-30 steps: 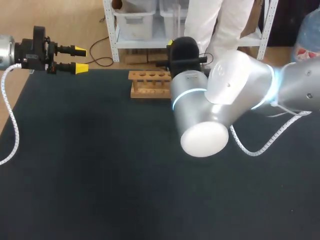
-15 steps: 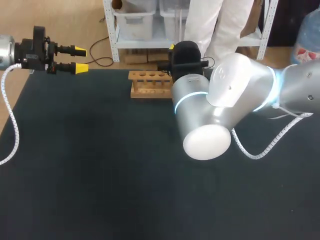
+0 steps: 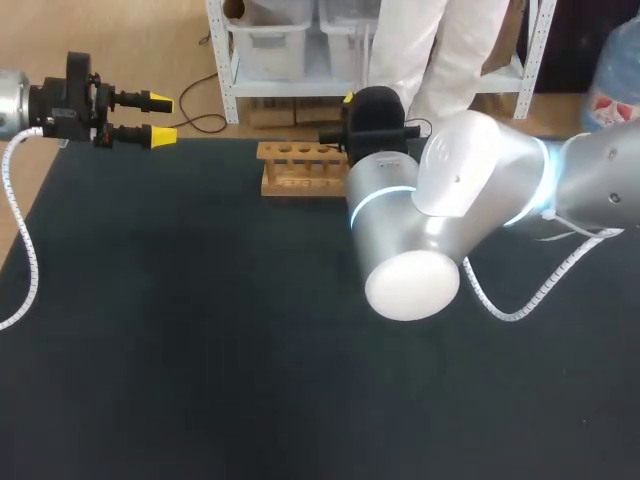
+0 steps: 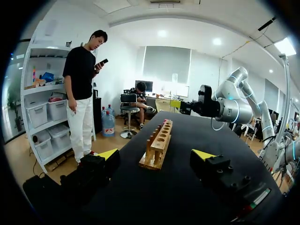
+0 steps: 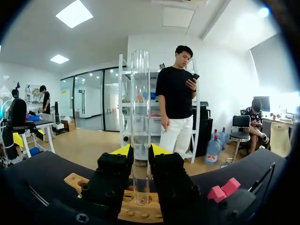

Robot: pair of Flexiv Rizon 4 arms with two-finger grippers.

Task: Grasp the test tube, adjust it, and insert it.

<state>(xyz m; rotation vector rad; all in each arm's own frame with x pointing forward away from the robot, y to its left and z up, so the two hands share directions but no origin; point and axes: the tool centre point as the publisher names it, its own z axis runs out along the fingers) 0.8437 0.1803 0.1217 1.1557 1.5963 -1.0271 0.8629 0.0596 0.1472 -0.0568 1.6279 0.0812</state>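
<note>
A clear glass test tube [image 5: 140, 93] stands upright between the fingers of my right gripper [image 5: 139, 152], which is shut on it. Its lower end hangs right over the wooden rack [image 5: 75, 180]; whether it sits in a hole I cannot tell. In the head view the rack [image 3: 295, 168] stands at the table's far edge. My right arm's black gripper [image 3: 375, 110] is just beside the rack's right end, and the tube is hidden there. My left gripper [image 3: 160, 116] hovers open and empty at the far left corner. In its wrist view, the left gripper [image 4: 156, 153] points along the rack [image 4: 159, 140].
My right arm's bulky silver elbow [image 3: 420, 230] hangs over the middle right of the black table [image 3: 200, 330]. Its white coiled cable [image 3: 520, 290] droops beside it. The left arm's cable [image 3: 20, 250] runs down the left edge.
My right arm has shifted a little to the right, with the tube still held. The left arm has not moved.
</note>
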